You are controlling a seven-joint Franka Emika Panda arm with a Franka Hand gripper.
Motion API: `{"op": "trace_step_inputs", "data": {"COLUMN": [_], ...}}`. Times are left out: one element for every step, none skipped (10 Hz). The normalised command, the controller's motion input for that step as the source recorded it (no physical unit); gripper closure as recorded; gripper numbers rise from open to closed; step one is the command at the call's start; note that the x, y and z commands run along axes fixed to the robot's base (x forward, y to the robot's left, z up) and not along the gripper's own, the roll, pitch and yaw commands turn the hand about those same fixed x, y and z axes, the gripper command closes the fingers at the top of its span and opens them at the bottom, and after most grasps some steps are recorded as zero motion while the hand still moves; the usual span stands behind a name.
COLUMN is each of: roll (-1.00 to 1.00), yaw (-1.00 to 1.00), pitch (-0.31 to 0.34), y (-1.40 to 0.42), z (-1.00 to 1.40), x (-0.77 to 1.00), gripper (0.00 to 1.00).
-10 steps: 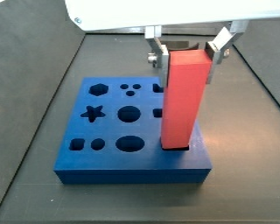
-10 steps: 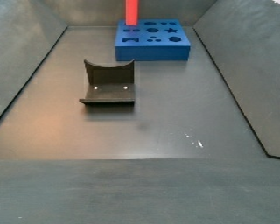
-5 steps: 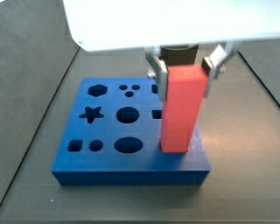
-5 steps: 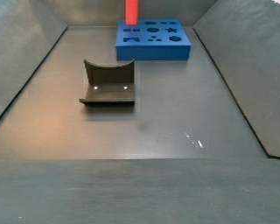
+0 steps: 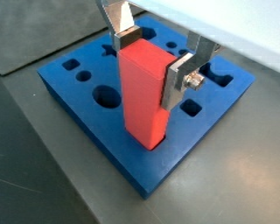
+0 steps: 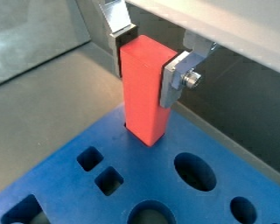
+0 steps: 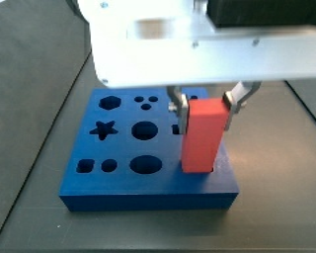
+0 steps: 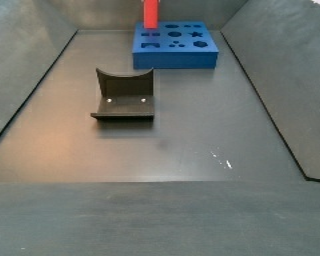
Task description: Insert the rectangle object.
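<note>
The floor [image 8: 163,150] is dark grey, with the fixture [image 8: 123,97] near its middle. At 12 o'clock from it lies the board [image 7: 121,163]. I see the gripper [image 5: 152,54] clamped on the upper part of the block [image 5: 146,92], which stands upright with its lower end in a hole near the board's edge. I judge the insertion is under way; next I must push straight down, then release.
</note>
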Motion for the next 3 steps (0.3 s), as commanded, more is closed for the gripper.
{"op": "trace_step_inputs", "data": {"roll": [-0.01, -0.10, 0.00], "yaw": [-0.04, -0.01, 0.00], "pitch": [-0.010, 0.000, 0.000], "y": [0.00, 0.00, 0.00], "z": [-0.17, -0.14, 0.00], "x": [0.00, 0.14, 0.00], "gripper": [1.00, 1.00, 1.00]}}
